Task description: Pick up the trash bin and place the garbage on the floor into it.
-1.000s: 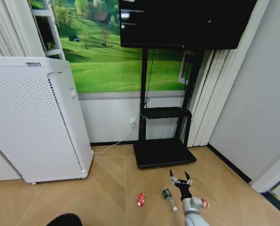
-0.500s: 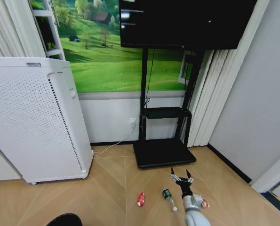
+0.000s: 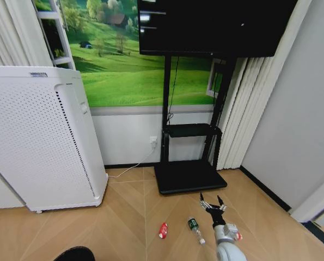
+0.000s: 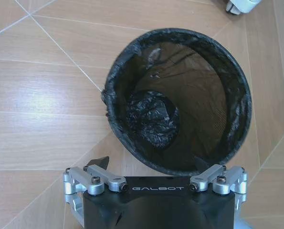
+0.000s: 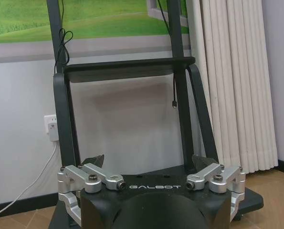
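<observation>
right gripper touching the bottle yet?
Apart. In the head view the right gripper hangs open with bare floor between its fingers and the bottle. The right wrist view shows nothing between the fingers.

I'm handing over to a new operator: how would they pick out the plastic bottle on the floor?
Start at the black TV stand against the wall and look down to the wooden floor in front of its base. The bottle lies there between a little red can and the right tool; it alone is clear, with a green label.

"GALBOT" marks left tool (image 4: 151, 167) and right tool (image 5: 149, 164).
</observation>
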Available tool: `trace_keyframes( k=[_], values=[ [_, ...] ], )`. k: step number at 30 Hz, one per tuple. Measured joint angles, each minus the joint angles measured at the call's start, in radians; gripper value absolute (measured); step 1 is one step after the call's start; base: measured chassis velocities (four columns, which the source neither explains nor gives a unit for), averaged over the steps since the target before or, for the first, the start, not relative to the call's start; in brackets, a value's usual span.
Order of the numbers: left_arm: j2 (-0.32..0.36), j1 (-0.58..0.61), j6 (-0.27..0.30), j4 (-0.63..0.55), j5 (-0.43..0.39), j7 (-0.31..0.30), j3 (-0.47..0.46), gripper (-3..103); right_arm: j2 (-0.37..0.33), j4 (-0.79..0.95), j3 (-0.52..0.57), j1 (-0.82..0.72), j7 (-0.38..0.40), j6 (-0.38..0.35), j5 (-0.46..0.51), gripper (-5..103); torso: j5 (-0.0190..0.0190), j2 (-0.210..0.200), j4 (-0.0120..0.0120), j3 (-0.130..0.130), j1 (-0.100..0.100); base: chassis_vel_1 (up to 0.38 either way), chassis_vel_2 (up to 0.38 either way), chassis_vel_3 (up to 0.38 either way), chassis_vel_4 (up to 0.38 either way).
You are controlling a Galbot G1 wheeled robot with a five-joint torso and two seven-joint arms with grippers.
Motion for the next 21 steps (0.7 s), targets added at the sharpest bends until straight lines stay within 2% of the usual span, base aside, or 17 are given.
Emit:
trace_keyframes(
  k=[5,9,11,12,18,21],
  values=[
    [0.005,-0.017,-0.002,0.036,-0.006,0.025,-0.023,100,-0.001,-0.003,-0.001,-0.011,0.0,0.001,-0.003,100,0.0,0.0,-0.0002,0.0,0.0,0.0,0.0,0.0,0.0],
    [0.021,-0.06,-0.003,0.118,-0.004,0.079,-0.047,99,-0.013,-0.01,-0.001,-0.01,-0.001,0.008,0.011,100,-0.0002,0.0,-0.0002,0.0,0.0,0.0,0.0,0.0,0.0],
    [0.024,-0.067,-0.003,0.132,-0.004,0.084,-0.05,99,-0.015,-0.012,-0.002,-0.008,-0.002,0.008,0.013,100,-0.0003,0.0,-0.0001,0.0,0.0,0.0,0.0,0.0,0.0],
    [0.027,-0.073,-0.002,0.148,-0.004,0.087,-0.051,96,-0.016,-0.013,-0.003,-0.005,-0.002,0.008,0.014,100,-0.0003,0.0,-0.0002,0.0,0.0,0.0,0.0,0.0,0.0],
    [0.031,-0.084,-0.001,0.2,0.004,0.113,-0.059,100,-0.011,-0.008,-0.019,0.007,0.007,-0.004,0.029,100,0.0,0.0,0.0001,0.0,0.0,0.0,0.0,0.0,0.0],
    [0.033,-0.1,-0.002,0.232,0.029,0.147,-0.066,100,-0.004,-0.008,-0.026,0.007,0.009,-0.005,0.026,100,0.0,0.0,0.0003,0.0,0.0,0.0,0.0,0.0,0.0]
  ],
)
